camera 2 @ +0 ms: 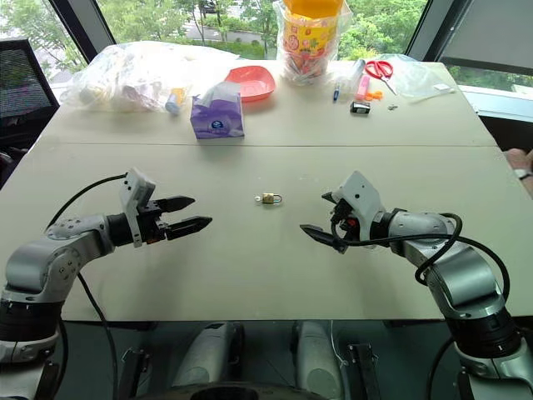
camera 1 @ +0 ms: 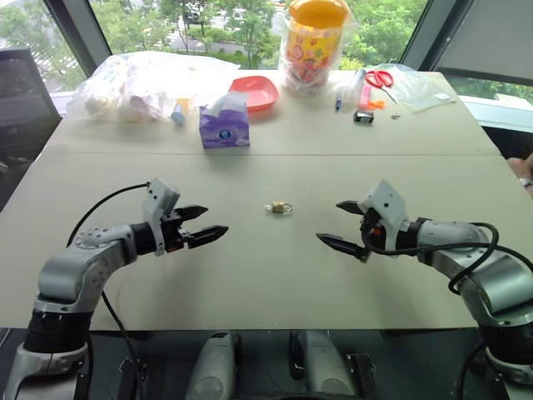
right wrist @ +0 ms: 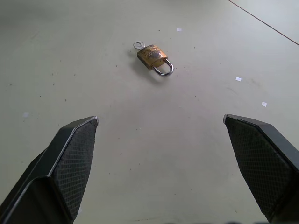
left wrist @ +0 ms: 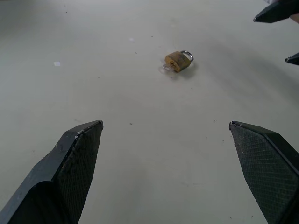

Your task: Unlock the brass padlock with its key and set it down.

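The brass padlock [camera 1: 278, 207] lies flat on the beige table [camera 1: 266, 275], midway between my two grippers. Its silvery shackle [right wrist: 163, 69] looks closed. The key [right wrist: 139, 45] sticks out of the end of the body opposite the shackle. My left gripper [camera 1: 206, 225] hovers to the left of the padlock, open and empty, pointing toward it. To the right of the padlock, my right gripper [camera 1: 341, 225] is likewise open and empty, aimed inward. Both are well apart from the padlock [left wrist: 178, 60].
At the far edge of the table stand a purple tissue box [camera 1: 223, 125], a red dish [camera 1: 256, 90], clear plastic bags [camera 1: 133, 83], a tall yellow-lidded jar [camera 1: 314, 42], red scissors [camera 1: 379, 79] and small items. A person's hand [camera 1: 523, 171] shows at the right edge.
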`<state>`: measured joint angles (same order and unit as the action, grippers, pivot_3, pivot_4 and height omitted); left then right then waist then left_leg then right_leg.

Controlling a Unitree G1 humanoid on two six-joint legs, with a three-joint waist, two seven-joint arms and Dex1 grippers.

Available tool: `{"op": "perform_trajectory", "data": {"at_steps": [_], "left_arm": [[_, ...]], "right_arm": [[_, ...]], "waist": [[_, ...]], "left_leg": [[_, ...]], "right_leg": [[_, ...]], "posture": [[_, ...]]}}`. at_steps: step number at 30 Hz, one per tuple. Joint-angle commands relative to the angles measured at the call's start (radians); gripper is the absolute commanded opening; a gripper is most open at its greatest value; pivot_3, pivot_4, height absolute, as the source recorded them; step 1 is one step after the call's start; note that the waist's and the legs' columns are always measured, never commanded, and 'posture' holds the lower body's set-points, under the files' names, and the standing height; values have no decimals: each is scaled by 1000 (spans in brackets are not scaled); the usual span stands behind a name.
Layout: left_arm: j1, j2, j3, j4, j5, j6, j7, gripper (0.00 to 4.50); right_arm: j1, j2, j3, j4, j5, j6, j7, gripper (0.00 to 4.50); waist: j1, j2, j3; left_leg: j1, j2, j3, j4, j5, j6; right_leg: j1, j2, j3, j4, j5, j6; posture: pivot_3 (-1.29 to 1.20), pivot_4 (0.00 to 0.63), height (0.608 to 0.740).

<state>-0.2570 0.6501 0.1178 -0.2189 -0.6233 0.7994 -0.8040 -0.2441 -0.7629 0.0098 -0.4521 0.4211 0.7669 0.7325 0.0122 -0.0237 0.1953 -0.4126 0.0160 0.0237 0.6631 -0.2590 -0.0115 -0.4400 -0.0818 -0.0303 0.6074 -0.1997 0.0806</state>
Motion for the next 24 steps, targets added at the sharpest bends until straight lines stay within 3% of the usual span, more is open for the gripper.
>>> {"op": "perform_trajectory", "data": {"at_steps": [1, 13, 19, 24], "left_arm": [[-3, 5, 33, -41, -19, 0, 13, 4481], [6, 16, 37, -63, -19, 12, 35, 4481], [-74, 111, -20, -35, 9, -9, -78, 4481], [-90, 224, -24, -75, -29, 21, -195, 4481]], "right_arm": [[-12, 4, -5, -12, -6, -25, 2, 4500], [-54, 10, 23, 30, -30, -61, 11, 4500], [-349, 39, 196, 218, -104, -1, 75, 4500], [-497, 91, 340, 486, -217, -140, 182, 4500]], "waist": [[0, 0, 0], [-1, 0, 0], [-11, 0, 0], [-22, 0, 0]], "left_leg": [[0, 0, 0, 0, 0, 0], [0, -1, 1, 0, 0, 0], [1, -1, 1, 2, 0, 0], [1, -1, 1, 0, 0, 0]], "right_leg": [[0, 0, 0, 0, 0, 0], [0, 1, 0, 0, 0, -1], [0, 2, 0, 2, 1, -1], [-1, 2, 0, 2, 0, -3]], "posture": [[0, 150, 740], [0, 150, 740], [0, 150, 740], [0, 150, 740]]}}
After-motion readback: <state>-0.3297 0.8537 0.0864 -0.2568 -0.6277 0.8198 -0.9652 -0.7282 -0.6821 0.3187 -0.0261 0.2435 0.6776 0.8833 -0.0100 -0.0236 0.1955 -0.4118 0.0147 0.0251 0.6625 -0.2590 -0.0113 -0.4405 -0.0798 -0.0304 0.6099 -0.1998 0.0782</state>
